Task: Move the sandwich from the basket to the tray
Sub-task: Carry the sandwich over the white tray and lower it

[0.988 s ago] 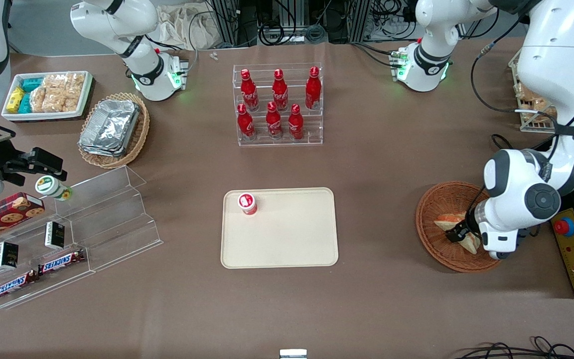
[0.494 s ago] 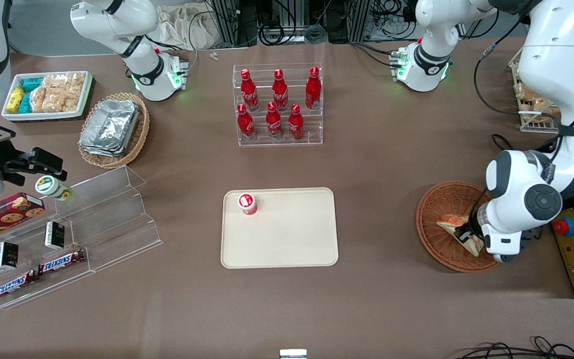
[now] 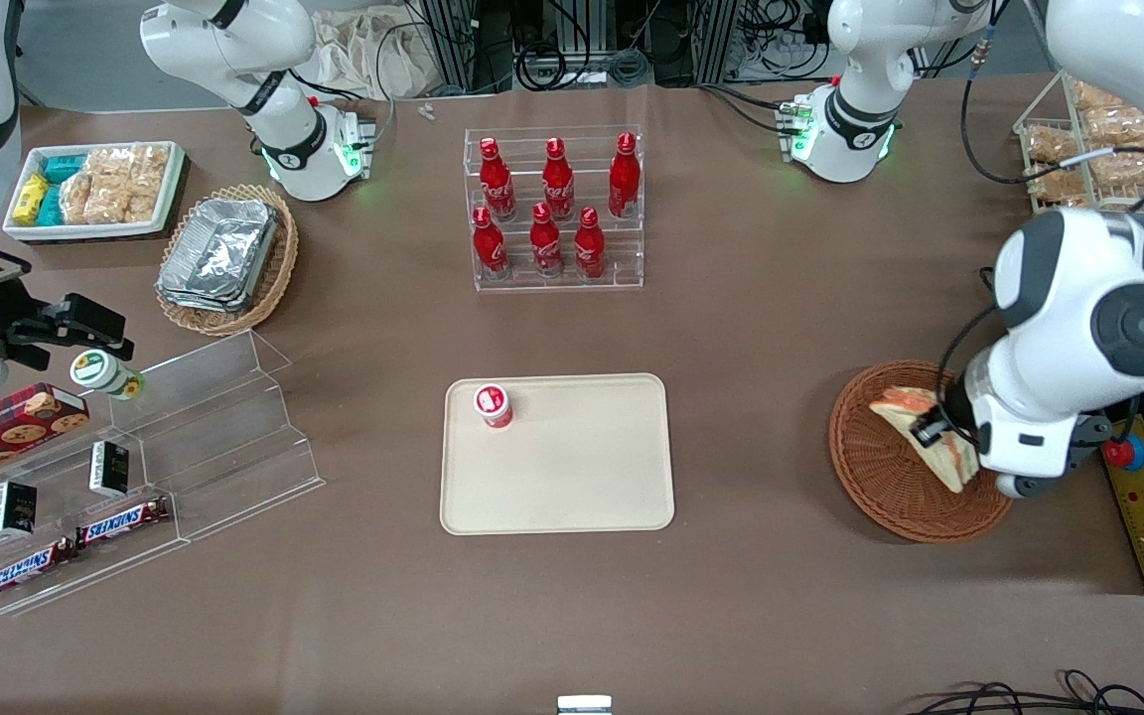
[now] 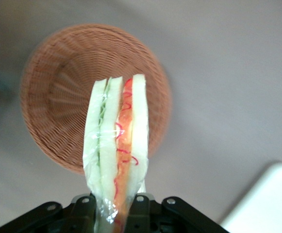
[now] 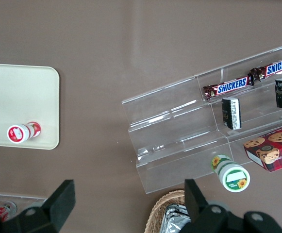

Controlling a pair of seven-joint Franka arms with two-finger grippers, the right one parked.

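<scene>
The sandwich [image 3: 941, 457], a clear-wrapped wedge of pale bread with red and orange filling, hangs above the round reddish-brown wicker basket [image 3: 880, 489] at the working arm's end of the table. My gripper [image 3: 932, 429] is shut on it. In the left wrist view the sandwich [image 4: 117, 141] stands up from between the gripper [image 4: 112, 213] fingers, with the empty basket [image 4: 53, 97] below and a corner of the tray [image 4: 269, 204] showing. The cream tray [image 3: 582, 477] lies mid-table, toward the parked arm from the basket.
A small white and red cup [image 3: 494, 405] stands on one corner of the tray. A clear rack of red bottles [image 3: 555, 214] is farther from the camera. A yellow box with a red stop button [image 3: 1143, 497] sits beside the basket. A stepped acrylic shelf [image 3: 185, 437] lies toward the parked arm.
The arm has risen, lifting the sandwich up out of the basket; a second ago it lay low in the basket with the gripper around it.
</scene>
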